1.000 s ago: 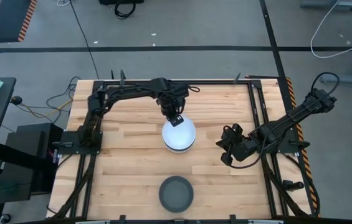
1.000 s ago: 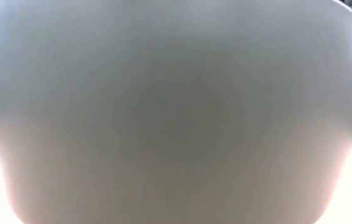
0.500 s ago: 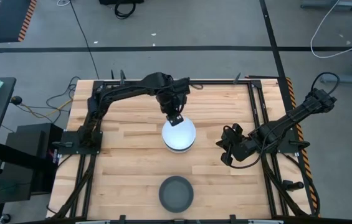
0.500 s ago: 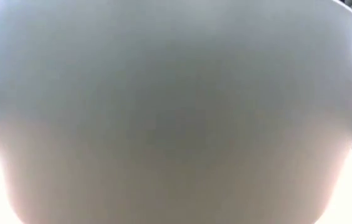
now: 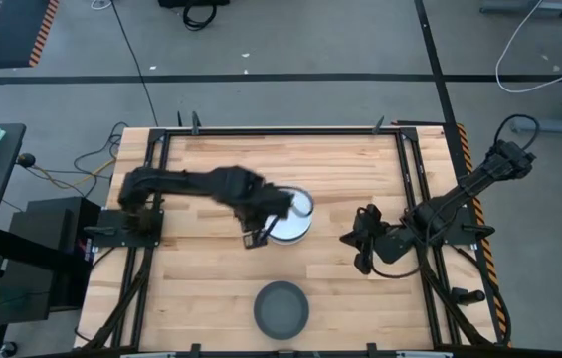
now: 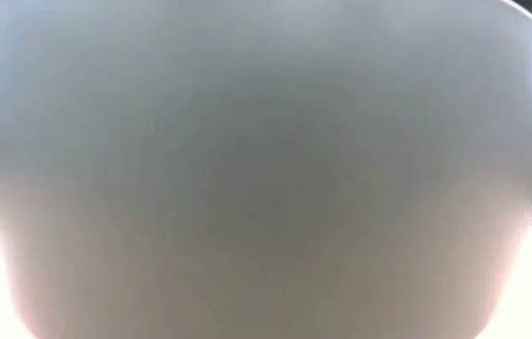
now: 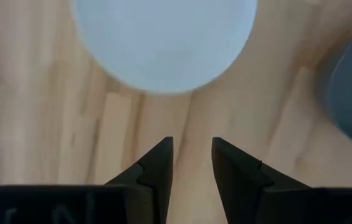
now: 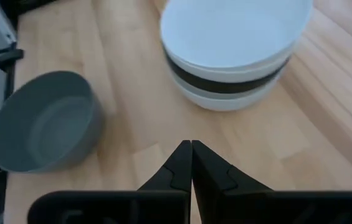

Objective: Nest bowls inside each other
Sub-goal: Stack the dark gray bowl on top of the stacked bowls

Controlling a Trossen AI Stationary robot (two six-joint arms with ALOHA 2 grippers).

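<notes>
Nested stack of round shallow bowls [image 5: 290,221], white on top with a black band and further white rims below, standing near the centre of the pale wooden plank counter [image 5: 201,288]. Exact count within the stack not determinable. One loose grey round bowl [image 5: 281,309] standing apart at the middle of the counter's near edge, blocking the low view entirely. Left end effector [image 5: 254,237] high over the counter just beside the stack, fingers slightly spread, gripping nothing. Right end effector [image 5: 360,246] waiting toward the counter's right side, fingers pressed together, empty. Judged mostly complete: stack built, grey bowl not yet nested. Remaining: lift the grey bowl and seat it on the stack.
</notes>
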